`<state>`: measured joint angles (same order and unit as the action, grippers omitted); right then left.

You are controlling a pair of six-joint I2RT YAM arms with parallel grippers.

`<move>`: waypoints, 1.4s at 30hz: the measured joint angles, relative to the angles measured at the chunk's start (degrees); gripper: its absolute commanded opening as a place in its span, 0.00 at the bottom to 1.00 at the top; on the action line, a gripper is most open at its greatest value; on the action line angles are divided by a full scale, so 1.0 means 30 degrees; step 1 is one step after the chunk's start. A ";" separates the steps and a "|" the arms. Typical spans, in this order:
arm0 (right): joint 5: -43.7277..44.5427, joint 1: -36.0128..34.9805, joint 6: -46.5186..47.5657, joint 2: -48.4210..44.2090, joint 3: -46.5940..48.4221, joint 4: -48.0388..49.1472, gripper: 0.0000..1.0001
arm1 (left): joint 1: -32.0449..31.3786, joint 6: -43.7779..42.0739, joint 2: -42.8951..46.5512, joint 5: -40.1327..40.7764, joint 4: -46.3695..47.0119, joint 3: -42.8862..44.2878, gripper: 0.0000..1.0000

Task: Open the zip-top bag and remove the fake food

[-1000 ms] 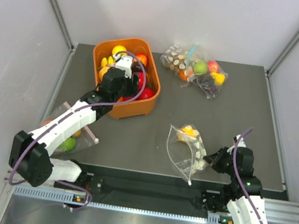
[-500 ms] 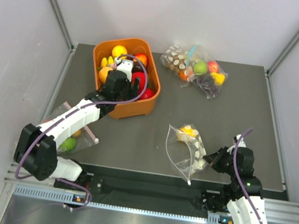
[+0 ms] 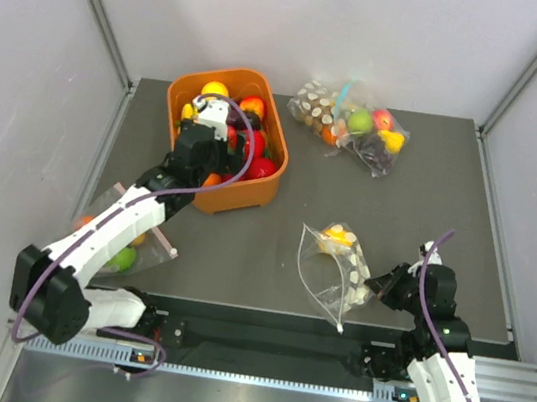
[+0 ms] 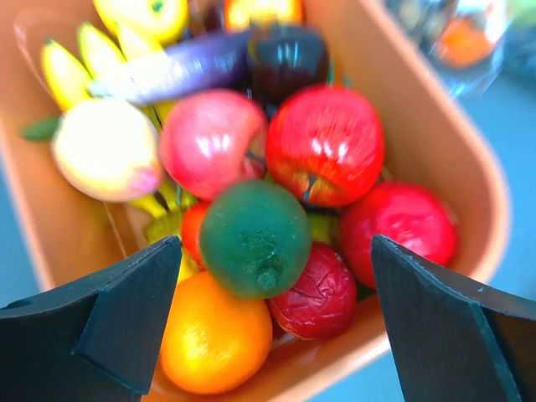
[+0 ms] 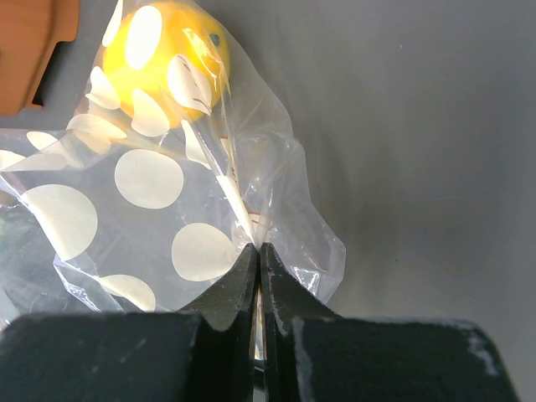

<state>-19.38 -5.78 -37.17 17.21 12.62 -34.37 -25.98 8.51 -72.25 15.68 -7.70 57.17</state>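
Note:
The zip-top bag (image 3: 336, 264), clear with white dots, lies on the dark table near the front right, its mouth gaping toward the left. One yellow piece of fake food (image 5: 163, 52) sits inside its far end. My right gripper (image 5: 258, 248) is shut on the bag's near edge (image 3: 369, 289). My left gripper (image 4: 275, 244) hangs open over the orange bin (image 3: 269, 187), with nothing between its fingers. Right below it in the bin lie a green fruit (image 4: 251, 239), a red apple (image 4: 327, 142) and an orange (image 4: 213, 335).
A second dotted bag (image 3: 353, 123) with a green apple and grapes lies at the back. A third dotted bag (image 3: 130, 246) lies at the front left, partly under the left arm. Grey walls close in both sides and the back.
The left gripper's jaws have spread wider above the bin, and it has shifted slightly left. The right gripper and the bag have not moved.

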 measured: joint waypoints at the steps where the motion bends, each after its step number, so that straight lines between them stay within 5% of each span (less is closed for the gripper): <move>1: 0.0000 0.0000 0.0000 0.0000 0.0000 0.0000 0.00 | -0.0007 -0.0029 0.0386 -0.0007 0.0022 0.0000 0.99; 7: 0.0000 0.0000 0.0000 0.0000 0.0007 0.0000 0.00 | -0.1457 -0.0255 0.3366 -0.0328 0.0138 0.0000 0.98; 22: 0.0000 0.0000 -0.0131 0.0000 0.0000 0.0000 0.00 | -1.3413 0.2113 0.1880 -0.1872 0.2346 -0.2586 0.89; 35: -0.0022 0.0000 -0.0138 -0.0080 0.0000 -0.0015 0.00 | -1.3857 0.4736 -0.1588 -0.3767 0.5071 -0.3621 0.87; 42: -0.0080 0.0000 -0.0138 -0.0146 0.0007 -0.0029 0.00 | -1.3857 0.4736 -0.4277 -0.4014 0.5297 -0.3169 0.73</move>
<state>-19.62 -5.78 -37.58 16.78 12.64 -34.46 -67.55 22.72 -85.08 3.64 8.19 47.66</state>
